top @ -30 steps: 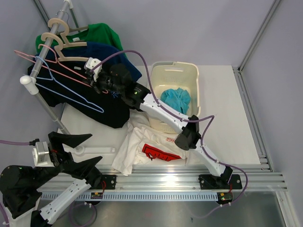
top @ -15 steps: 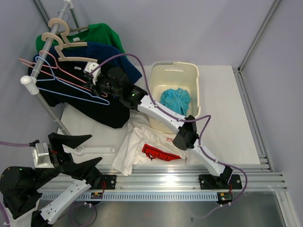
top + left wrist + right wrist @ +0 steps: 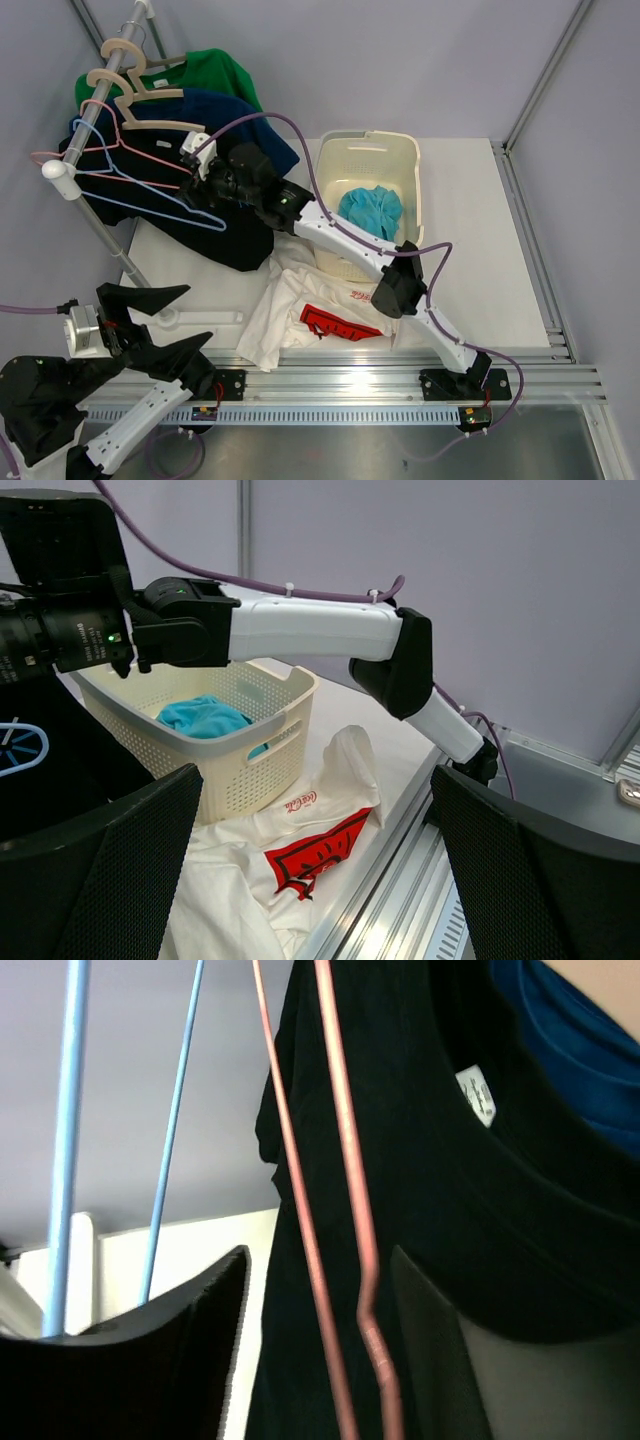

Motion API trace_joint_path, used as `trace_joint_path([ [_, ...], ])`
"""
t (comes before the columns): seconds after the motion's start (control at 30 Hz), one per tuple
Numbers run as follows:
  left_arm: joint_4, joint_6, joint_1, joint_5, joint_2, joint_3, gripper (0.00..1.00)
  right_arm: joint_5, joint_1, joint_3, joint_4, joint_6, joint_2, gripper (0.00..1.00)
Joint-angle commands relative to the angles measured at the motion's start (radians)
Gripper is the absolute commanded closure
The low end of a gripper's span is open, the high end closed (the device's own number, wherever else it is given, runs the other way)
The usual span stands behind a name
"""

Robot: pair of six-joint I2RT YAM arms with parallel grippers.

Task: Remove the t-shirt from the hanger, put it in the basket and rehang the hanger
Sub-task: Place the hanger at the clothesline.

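Observation:
A white t-shirt (image 3: 290,300) with a red print lies crumpled on the table, off any hanger; it also shows in the left wrist view (image 3: 240,880). A bare pink wire hanger (image 3: 110,172) hangs on the rail. My right gripper (image 3: 196,166) is at its lower end, open; the two pink wires (image 3: 341,1110) pass loose between its fingers (image 3: 160,1360). Behind them hangs a black t-shirt (image 3: 480,1160). My left gripper (image 3: 320,870) stands open and empty at the near left (image 3: 150,320).
The rail (image 3: 92,112) also carries a bare blue wire hanger (image 3: 64,1160), the black t-shirt (image 3: 230,235), and navy (image 3: 250,115) and green (image 3: 215,70) t-shirts on beige hangers. A cream basket (image 3: 410,150) holds a teal cloth (image 3: 372,210).
My right gripper has gone from shut on the pink hanger to open. The pink hanger has swung left and now hangs near the rail's end.

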Motion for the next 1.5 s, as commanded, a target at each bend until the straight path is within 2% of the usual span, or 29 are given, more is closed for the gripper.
trace_joint_path([
  [0.0,-0.001,0.029,-0.002,-0.072,0.014,0.031,0.01,0.07,0.007,-0.043,-0.006,0.012,-0.17,0.15],
  [0.07,0.001,0.027,-0.002,-0.085,0.028,0.034,0.01,0.125,0.007,-0.096,-0.035,0.008,-0.247,0.01],
  [0.17,0.002,0.021,-0.002,-0.097,0.077,0.047,0.01,0.202,0.007,-0.188,-0.105,0.009,-0.339,0.0],
  [0.3,0.022,-0.002,-0.002,-0.105,0.146,0.07,0.01,0.3,0.007,-0.305,-0.2,-0.005,-0.545,0.0],
  [0.47,0.042,-0.025,-0.002,-0.094,0.237,0.082,0.01,0.539,0.008,-0.394,-0.371,0.007,-0.704,0.0],
  [0.53,0.06,-0.036,-0.002,-0.112,0.26,0.062,0.01,0.59,0.007,-0.464,-0.478,0.085,-0.795,0.01],
  [0.6,0.094,-0.049,-0.002,-0.129,0.299,0.039,0.01,0.581,0.008,-0.507,-0.602,0.159,-0.879,0.01],
  [0.63,0.12,-0.066,-0.002,-0.129,0.315,0.009,0.01,0.557,0.007,-0.579,-0.628,0.24,-0.914,0.01],
  [0.7,0.148,-0.086,-0.002,-0.125,0.37,-0.028,0.01,0.521,0.008,-0.697,-0.612,0.305,-1.057,0.01],
  [0.73,0.166,-0.106,-0.002,-0.124,0.393,-0.063,0.01,0.517,0.014,-0.842,-0.587,0.363,-1.177,0.01],
  [0.8,0.183,-0.126,-0.002,-0.112,0.459,-0.102,0.01,0.507,0.013,-1.054,-0.505,0.444,-1.291,0.01],
  [0.83,0.197,-0.135,-0.002,-0.111,0.477,-0.137,0.01,0.489,0.014,-1.108,-0.489,0.46,-1.377,0.0],
  [0.9,0.229,-0.163,-0.002,-0.115,0.513,-0.186,0.01,0.472,0.014,-1.202,-0.51,0.487,-1.433,0.01],
  [1.03,0.326,-0.229,-0.004,-0.123,0.594,-0.291,0.01,0.501,0.014,-1.334,-0.5,0.503,-1.609,0.0],
  [1.2,0.389,-0.269,-0.083,-0.279,0.775,-0.377,0.01,0.578,0.014,-1.425,-0.478,0.468,-1.74,0.0],
  [1.37,0.412,-0.303,-0.238,-0.538,0.965,-0.369,0.01,0.576,0.014,-1.491,-0.44,0.455,-1.81,0.0],
  [1.47,0.416,-0.326,-0.261,-0.594,1.077,-0.36,0.01,0.528,0.016,-1.506,-0.423,0.449,-1.839,0.01],
])
